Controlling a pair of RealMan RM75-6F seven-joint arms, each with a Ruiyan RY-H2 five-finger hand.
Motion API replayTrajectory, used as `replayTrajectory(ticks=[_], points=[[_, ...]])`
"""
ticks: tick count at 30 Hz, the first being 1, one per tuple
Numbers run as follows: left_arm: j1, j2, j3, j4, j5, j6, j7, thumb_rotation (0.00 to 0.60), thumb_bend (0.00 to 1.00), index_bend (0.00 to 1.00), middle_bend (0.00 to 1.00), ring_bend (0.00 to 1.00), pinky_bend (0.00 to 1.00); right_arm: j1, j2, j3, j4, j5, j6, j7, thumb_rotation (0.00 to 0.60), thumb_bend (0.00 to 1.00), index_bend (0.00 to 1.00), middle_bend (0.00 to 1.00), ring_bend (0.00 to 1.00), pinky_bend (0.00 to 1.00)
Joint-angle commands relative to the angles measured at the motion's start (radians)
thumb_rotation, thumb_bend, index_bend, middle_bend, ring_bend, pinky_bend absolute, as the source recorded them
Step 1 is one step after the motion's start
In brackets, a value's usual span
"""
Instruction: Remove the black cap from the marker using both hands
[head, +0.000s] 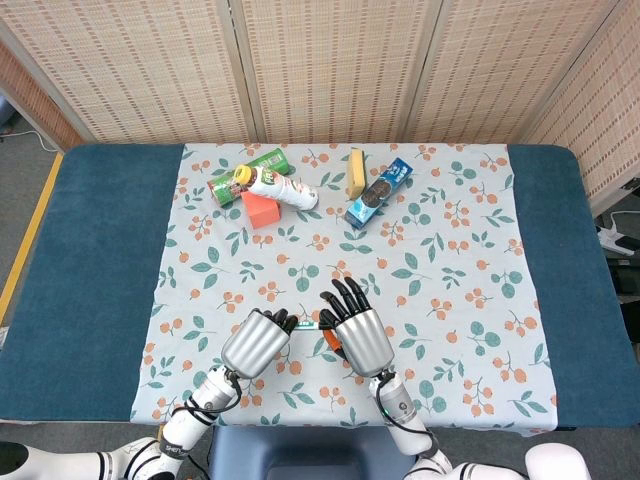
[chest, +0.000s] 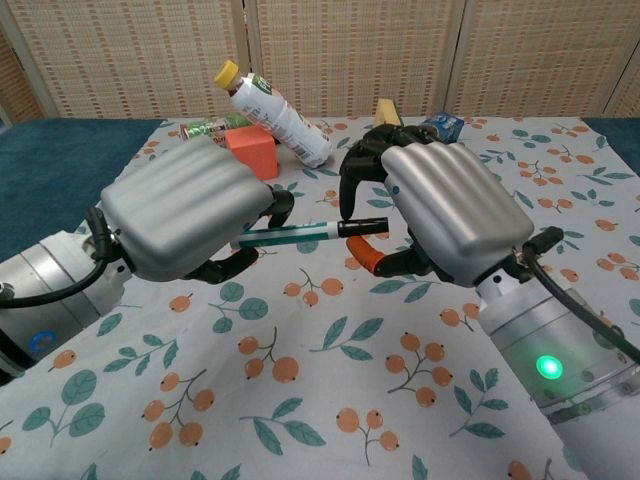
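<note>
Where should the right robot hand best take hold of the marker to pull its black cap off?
On the black cap itself, from the right end. The marker lies level, its body held by the left robot hand, and the cap sticks out toward the right robot hand.

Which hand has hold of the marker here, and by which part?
The left hand grips the marker by its barrel end. The black cap is still on, among the right hand's fingers; whether they grip it cannot be told.

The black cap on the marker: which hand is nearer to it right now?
Right. The right hand curls around the black cap; the left hand grips the marker at its other end.
</note>
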Motion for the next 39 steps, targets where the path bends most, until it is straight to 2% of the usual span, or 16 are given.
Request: replayTrajectory(ticks=[1, 15, 23, 39], points=[[0.002, 0.000, 0.005, 0.002, 0.007, 0.001, 0.000, 0.600, 0.43, 0.80, 0.92, 0.81, 0.97, 0.004, -0.007, 0.009, 0.016, -0.010, 0.019, 0.018, 0.600, 0.62, 0.95, 0.28, 0.13, 0.14], [-0.003, 0.000, -0.014, 0.046, 0.036, 0.018, -0.022, 0.600, 0.43, 0.81, 0.94, 0.81, 0.97, -0.002, 0.017, -0.005, -0.015, 0.014, -0.014, -0.007, 0.600, 0.62, 0.96, 0.28, 0.15, 0.15], [-0.014, 0.006, 0.002, 0.064, 0.073, 0.009, -0.041, 0.600, 0.51, 0.88, 1.00, 0.82, 0.98, 0.000, 0.010, 0.004, 0.006, 0.009, 0.005, 0.010, 0.600, 0.62, 0.96, 0.29, 0.16, 0.15], [-0.028, 0.015, 0.007, 0.098, 0.151, 0.039, -0.159, 0.600, 0.64, 0.90, 1.00, 0.82, 0.98, -0.003, 0.022, 0.003, 0.007, 0.027, -0.008, -0.003, 0.600, 0.62, 0.96, 0.28, 0.16, 0.15]])
